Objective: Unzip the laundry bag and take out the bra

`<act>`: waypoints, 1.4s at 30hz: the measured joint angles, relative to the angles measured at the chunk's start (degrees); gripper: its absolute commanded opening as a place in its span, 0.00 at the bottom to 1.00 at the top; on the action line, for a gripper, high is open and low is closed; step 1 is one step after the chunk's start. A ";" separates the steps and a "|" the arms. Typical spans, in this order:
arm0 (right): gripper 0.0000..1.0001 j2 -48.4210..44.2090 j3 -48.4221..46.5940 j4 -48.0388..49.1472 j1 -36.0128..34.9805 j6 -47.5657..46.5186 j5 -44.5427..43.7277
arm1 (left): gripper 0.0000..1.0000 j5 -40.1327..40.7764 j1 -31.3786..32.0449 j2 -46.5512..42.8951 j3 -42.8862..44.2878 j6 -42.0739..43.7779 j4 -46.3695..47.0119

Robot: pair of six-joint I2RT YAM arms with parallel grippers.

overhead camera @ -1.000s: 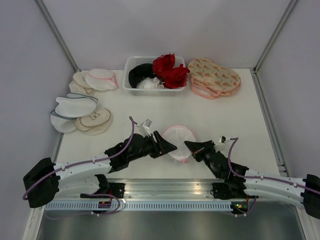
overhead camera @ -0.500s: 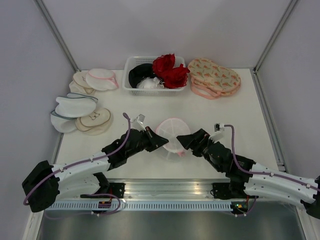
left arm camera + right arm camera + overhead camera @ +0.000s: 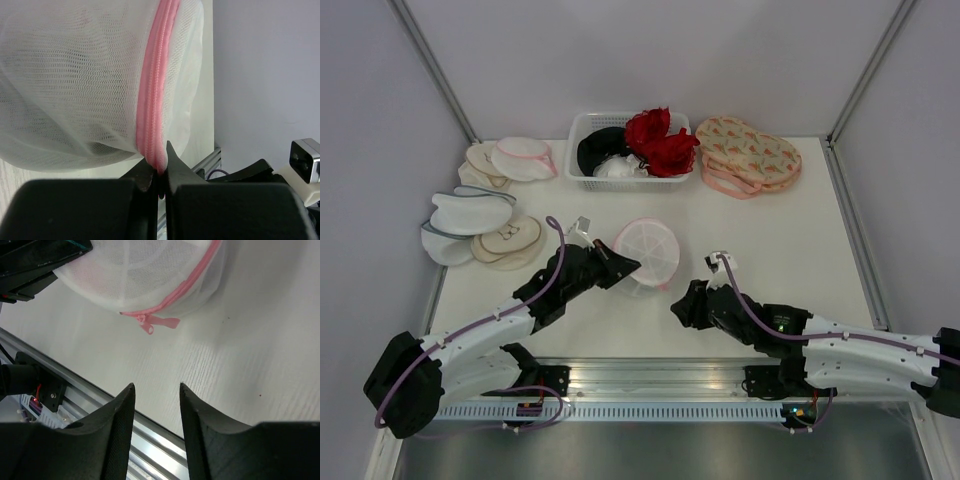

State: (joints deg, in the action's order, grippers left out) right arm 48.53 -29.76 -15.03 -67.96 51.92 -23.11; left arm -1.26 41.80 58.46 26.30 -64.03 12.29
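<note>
The left hand is clamped on the pink zipper trim of the laundry bag, which is tilted up at mid-desk. The right hand, fingers apart, sits just near-right of the bag without touching it. The zipper pull shows at the bag's near edge. A basket of garments and floral pouches lie far, and white pouches lie left.

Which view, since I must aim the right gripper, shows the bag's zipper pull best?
Right wrist: the zipper pull shows whole at the edge of the laundry bag, ahead of the open right gripper. Left wrist shows only pink trim pinched by the left gripper; top view, too small to tell.
</note>
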 measured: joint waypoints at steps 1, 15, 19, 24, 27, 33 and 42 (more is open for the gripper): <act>0.44 0.35 -0.02 0.46 -0.42 -0.92 0.20 | 0.02 -0.55 -0.04 0.00 0.00 -0.02 0.00; 0.46 14.16 -4.98 8.26 -2.03 -10.45 -1.11 | 0.02 -5.18 -0.11 0.00 0.00 -0.81 0.00; 0.27 16.79 -7.13 8.92 -2.73 -11.82 -3.93 | 0.02 -5.77 -0.11 0.02 0.00 -1.29 0.11; 0.01 20.81 -11.17 3.69 -3.15 -11.28 -11.87 | 0.02 -6.49 -0.28 0.00 0.00 -1.77 0.26; 0.00 22.23 -13.25 0.04 -3.52 -10.34 -15.56 | 0.02 -6.49 -0.37 -0.20 -0.02 -2.08 0.24; 0.00 20.52 -13.68 -6.88 -3.93 -8.83 -20.50 | 0.02 -7.39 -0.66 -1.70 -0.02 -1.62 -1.09; 0.01 16.57 -17.00 -19.93 -4.59 -4.17 -25.99 | 0.02 -21.40 -7.28 1.14 5.35 11.43 -8.11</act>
State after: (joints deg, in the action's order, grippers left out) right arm 65.10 -46.76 -34.96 -72.55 47.75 -49.10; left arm -22.65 34.52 59.59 31.66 -52.60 4.19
